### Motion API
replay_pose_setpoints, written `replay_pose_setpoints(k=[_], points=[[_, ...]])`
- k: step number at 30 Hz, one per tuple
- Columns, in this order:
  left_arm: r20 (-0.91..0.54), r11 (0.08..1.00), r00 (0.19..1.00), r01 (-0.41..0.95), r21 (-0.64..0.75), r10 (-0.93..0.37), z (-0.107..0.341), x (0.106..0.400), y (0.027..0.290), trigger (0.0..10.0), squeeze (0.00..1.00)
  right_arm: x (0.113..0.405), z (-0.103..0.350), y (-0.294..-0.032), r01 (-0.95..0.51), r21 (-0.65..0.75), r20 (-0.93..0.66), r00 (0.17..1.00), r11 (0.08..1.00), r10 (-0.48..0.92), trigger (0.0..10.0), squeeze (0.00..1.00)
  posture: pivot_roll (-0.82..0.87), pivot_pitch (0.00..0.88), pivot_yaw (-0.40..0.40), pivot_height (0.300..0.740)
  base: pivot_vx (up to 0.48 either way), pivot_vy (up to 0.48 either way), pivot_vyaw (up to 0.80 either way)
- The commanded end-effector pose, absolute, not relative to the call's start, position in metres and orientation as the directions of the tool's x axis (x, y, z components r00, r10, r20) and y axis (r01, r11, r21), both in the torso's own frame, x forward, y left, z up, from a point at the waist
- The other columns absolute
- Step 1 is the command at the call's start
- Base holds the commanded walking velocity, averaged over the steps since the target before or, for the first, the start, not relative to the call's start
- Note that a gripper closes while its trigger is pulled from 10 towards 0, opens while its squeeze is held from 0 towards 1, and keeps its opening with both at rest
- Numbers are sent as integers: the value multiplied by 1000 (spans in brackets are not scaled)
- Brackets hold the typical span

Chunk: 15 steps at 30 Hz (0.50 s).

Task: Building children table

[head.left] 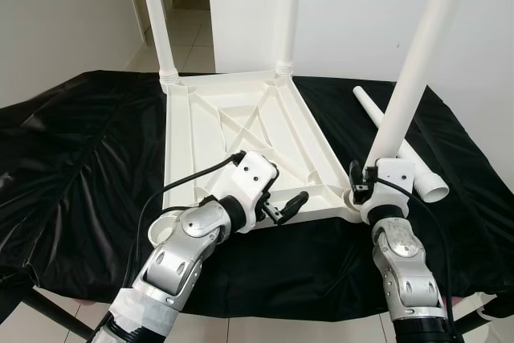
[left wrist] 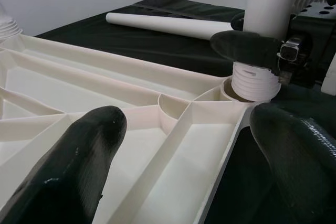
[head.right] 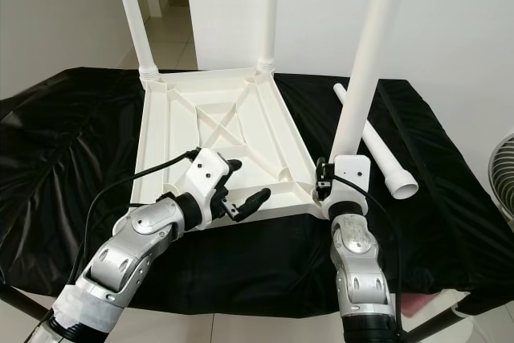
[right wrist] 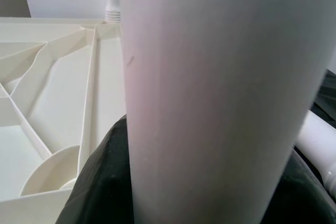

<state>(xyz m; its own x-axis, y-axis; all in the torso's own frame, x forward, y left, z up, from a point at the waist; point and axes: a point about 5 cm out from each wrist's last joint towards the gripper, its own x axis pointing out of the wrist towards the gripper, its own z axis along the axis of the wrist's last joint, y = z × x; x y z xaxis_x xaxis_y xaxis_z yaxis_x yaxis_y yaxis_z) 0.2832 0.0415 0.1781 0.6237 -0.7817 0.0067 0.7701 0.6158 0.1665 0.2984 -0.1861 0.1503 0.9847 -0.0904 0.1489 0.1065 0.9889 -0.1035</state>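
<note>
While my right gripper [head.left: 363, 182] clamps a white leg [head.left: 414, 70], my left gripper [head.left: 281, 202] gapes empty.
No writing legible; upturned tabletop [head.left: 241, 130] on black cloth [head.left: 72, 166], tiled floor [head.left: 189, 38] upper left.

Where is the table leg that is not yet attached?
The loose leg lies flat on the black cloth, on the robot's right of the upturned tabletop, just behind the leg that the right claw holds upright.

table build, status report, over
Right gripper shut on third leg, seating it in near-right socket. Left gripper open at tabletop near edge. Fourth leg lies loose on black cloth, nothing blocking.
</note>
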Motion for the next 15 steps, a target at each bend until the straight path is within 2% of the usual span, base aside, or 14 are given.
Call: replay_pose_setpoints(k=[1, 11, 15], points=[[-7, 613, 623, 772, 171, -782, 178, 282, 43, 10000, 0, 302, 139, -184, 98, -93, 107, 990, 991, -88, 10000, 0, -30, 0, 30, 740, 0, 0, 0], [-6, 615, 625, 770, 170, -780, 180, 282, 44, 10000, 0, 313, 144, -184, 85, -95, 116, 991, 992, -73, 10000, 0, -27, 0, 26, 740, 0, 0, 0], [-8, 613, 624, 770, 174, -781, 180, 281, 44, 10000, 0, 314, 142, -177, 15, -148, 108, 994, 989, 1, 10000, 0, -23, 0, 22, 740, 0, 0, 0]])
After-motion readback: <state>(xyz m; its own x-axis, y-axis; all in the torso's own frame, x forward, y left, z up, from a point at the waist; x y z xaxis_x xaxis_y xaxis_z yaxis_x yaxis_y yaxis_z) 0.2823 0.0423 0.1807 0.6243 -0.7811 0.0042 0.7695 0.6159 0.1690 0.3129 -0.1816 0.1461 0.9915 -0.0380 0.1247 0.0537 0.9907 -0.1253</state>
